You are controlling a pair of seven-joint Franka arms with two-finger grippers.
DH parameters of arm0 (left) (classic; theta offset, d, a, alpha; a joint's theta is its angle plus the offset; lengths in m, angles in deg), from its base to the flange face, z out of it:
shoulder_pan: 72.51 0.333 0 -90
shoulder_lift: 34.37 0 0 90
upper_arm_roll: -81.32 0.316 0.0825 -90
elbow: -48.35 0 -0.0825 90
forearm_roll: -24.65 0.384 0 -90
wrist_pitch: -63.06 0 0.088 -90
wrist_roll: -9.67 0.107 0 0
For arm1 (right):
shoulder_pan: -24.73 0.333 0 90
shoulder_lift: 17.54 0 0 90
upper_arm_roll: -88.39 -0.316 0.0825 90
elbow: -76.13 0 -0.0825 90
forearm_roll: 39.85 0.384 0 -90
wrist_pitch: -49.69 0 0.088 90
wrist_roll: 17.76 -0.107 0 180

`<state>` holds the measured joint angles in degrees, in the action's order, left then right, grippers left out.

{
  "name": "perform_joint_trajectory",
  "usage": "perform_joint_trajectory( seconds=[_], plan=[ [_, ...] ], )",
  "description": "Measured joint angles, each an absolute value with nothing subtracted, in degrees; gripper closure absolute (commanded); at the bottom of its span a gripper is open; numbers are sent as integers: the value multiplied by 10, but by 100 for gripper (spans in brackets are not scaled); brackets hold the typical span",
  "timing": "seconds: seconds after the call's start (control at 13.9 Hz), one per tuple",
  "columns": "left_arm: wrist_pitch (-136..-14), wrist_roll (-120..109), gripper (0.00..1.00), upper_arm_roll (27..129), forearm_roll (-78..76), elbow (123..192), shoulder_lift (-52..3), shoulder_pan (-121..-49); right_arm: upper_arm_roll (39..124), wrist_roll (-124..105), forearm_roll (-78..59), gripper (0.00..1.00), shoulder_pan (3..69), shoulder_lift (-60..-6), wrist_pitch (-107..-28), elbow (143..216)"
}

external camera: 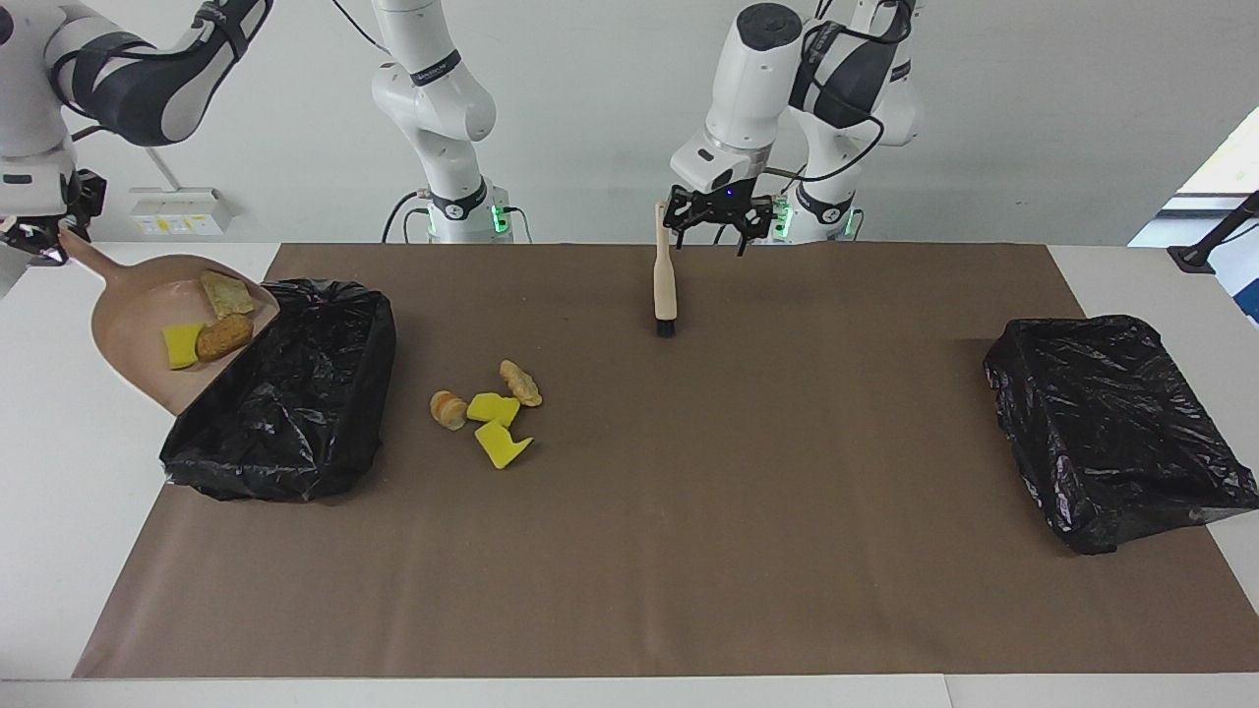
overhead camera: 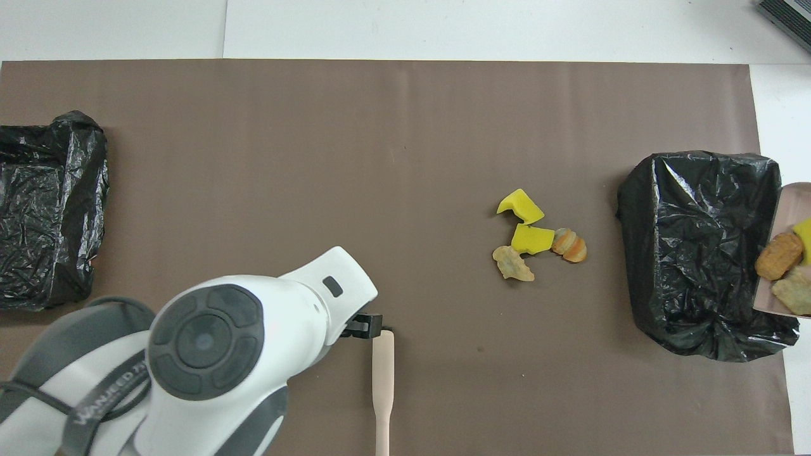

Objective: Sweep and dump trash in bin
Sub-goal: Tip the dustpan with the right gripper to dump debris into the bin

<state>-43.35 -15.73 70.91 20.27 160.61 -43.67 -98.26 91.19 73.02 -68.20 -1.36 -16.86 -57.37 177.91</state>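
step: dump in hand, first load of trash up at the bin
right gripper: jaws clamped on dustpan handle, pan tilted over bin rim
trash: three scraps in pan; four scraps on table beside bin
left gripper: jaws spread, empty, next to brush
next: likely tip pan further so scraps drop

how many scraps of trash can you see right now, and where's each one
7. Three ride in the pink dustpan over the black bin: yellow wedge, brown lump, tan piece. Four lie on the mat beside that bin. None looks hidden.
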Motion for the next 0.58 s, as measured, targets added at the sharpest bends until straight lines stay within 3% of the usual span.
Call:
perform_joint_trajectory(
  seconds=[0.58],
  plan=[
    [-272,36,0,712,252,1401,-394,-812,911,730,-751,100,3,-164,-588,1795]
  ],
)
